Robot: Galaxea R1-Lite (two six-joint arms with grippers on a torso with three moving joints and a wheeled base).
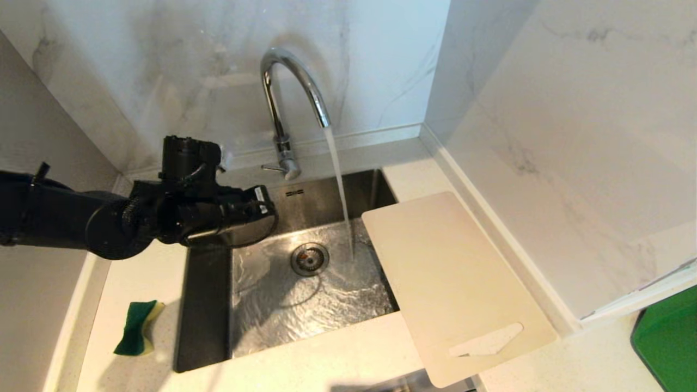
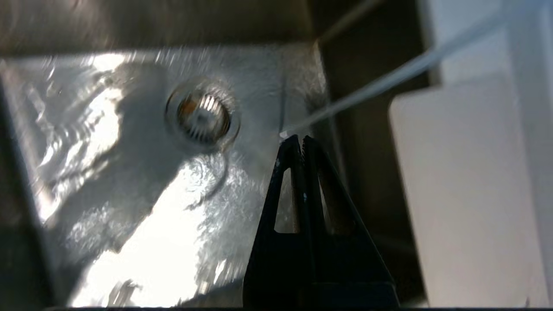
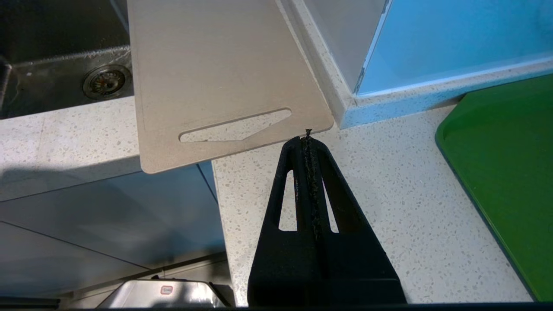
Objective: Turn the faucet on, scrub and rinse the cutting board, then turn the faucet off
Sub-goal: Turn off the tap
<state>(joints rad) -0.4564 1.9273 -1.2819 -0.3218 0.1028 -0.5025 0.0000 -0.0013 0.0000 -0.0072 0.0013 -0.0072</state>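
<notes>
- Faucet (image 1: 288, 98): running; a steady stream falls into the sink (image 1: 207, 305) basin just beside the drain (image 1: 309, 259), at about 3 o'clock from it in the head view.
- Cutting board (image 1: 452, 283): dry-looking, lying flat on the counter (image 1: 337, 359) at 3 o'clock of the basin, its far corner overhanging the sink and its handle cutout end jutting past the counter's near edge.
- Left end effector (image 2: 301, 139): fingers pressed together, holding nothing, hovering over the sink's 9 o'clock side.
- Right end effector (image 3: 307, 136): fingers fully closed, empty, poised just short of the board's near corner.
- Sponge (image 1: 137, 328): lying on the counter at 8 o'clock of the sink, untouched.
- Handling judgement: the board appears thin, stiff and light; once wet it will likely be slippery. The overhanging cutout end offers the best purchase, pinched across its edge.
- Risk: a one-sided grip may let it pivot or slide into the basin.
</notes>
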